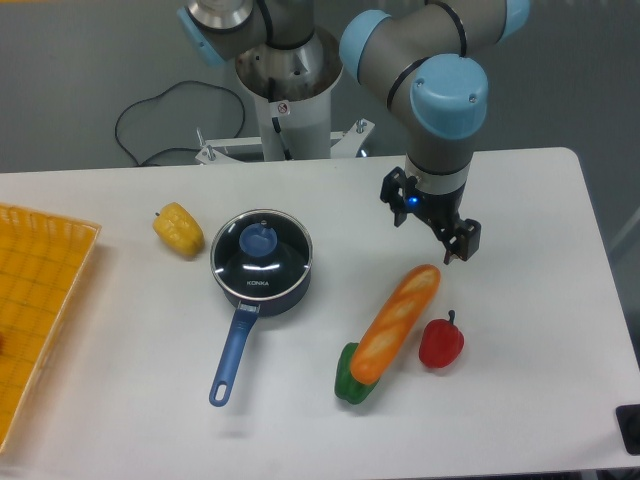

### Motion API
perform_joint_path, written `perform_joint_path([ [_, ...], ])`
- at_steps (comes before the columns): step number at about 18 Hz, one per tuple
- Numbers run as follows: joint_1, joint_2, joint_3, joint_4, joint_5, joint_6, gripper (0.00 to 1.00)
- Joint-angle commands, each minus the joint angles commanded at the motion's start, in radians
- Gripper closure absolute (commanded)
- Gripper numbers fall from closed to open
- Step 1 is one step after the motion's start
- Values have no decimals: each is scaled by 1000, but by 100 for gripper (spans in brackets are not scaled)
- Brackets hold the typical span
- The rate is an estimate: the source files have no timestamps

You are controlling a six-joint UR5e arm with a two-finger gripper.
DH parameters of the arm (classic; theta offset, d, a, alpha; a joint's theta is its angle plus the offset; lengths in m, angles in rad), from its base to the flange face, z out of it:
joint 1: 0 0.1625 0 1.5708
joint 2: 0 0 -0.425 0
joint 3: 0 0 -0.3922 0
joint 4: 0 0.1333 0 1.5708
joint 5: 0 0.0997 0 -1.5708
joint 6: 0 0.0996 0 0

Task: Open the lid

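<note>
The lid (261, 257), clear glass with a metal rim, a blue knob and white KONKA lettering, sits flat on the dark blue saucepan (262, 286), whose long handle points toward the front left. My gripper (430, 223) hangs well to the right of the pan, above the table near the upper end of a bread loaf. Its two black fingers are spread apart with nothing between them.
A yellow pepper (178, 229) lies just left of the pan. The bread loaf (396, 322) rests across a green pepper (350, 376), with a red pepper (441, 343) beside it. An orange basket (45, 310) occupies the left edge of the table.
</note>
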Motion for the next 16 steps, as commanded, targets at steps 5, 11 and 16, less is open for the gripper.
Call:
perform_joint_path([
  [5,14,6,-49,12,-60,-9,0],
  [11,14,11,-51,12,-144,-46,0],
  [16,3,15,-49,18,-227,-123,0],
])
